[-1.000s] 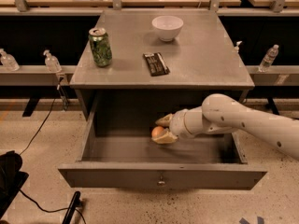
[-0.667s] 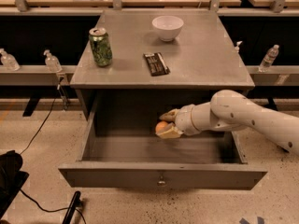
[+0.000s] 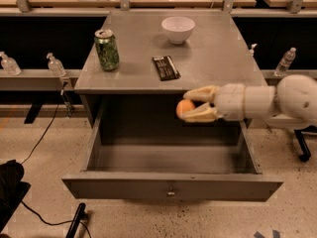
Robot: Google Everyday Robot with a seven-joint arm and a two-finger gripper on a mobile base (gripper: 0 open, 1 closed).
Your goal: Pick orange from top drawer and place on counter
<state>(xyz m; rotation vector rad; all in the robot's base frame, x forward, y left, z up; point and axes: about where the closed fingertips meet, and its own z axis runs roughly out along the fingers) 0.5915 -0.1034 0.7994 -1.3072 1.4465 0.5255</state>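
Note:
The orange [image 3: 184, 107] is held between the two cream fingers of my gripper [image 3: 190, 105], which is shut on it. The gripper hangs above the open top drawer [image 3: 171, 185], about level with the front edge of the counter [image 3: 218, 58], right of middle. My white arm reaches in from the right. The drawer is pulled fully out, and its grey floor shows nothing in it.
On the counter stand a green can [image 3: 107, 49] at the left, a white bowl [image 3: 178, 29] at the back and a dark flat packet [image 3: 165, 67] near the front. Clear bottles [image 3: 287, 61] sit on side ledges. A black cable [image 3: 39, 143] crosses the floor at the left.
The gripper has lifted the orange from low inside the drawer up to the level of the counter's front edge.

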